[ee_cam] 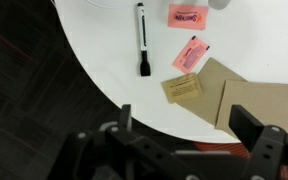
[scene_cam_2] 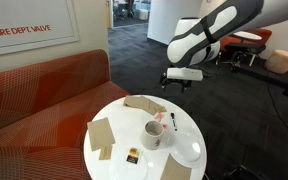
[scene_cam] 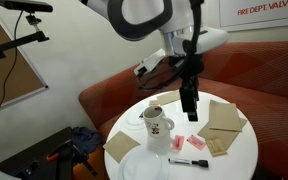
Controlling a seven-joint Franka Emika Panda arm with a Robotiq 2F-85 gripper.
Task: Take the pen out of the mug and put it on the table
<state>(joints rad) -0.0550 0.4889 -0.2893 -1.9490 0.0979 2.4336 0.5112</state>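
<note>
as far as the pictures show, the main part of the task is done. the pen (ee_cam: pixel 141 40) is out of the mug (scene_cam: pixel 156 124) and lies flat on the white table (ee_cam: pixel 109 45), touching nothing else. the gripper (ee_cam: pixel 187 122) hangs above the table's edge with its 2 fingers spread wide and nothing between them, so it is open and empty. in an exterior view it is well above the table top, behind the mug. in my judgement nothing is left except perhaps to move the arm away.

the pen is thin, straight and white with black ends, and in the wrist view 1 end is thicker and black. it looks about as long as the mug is tall. it lies near 2 pink packets (ee_cam: pixel 187 15) but apart from them, and not close to the rim, so i think it will not roll off.
</note>
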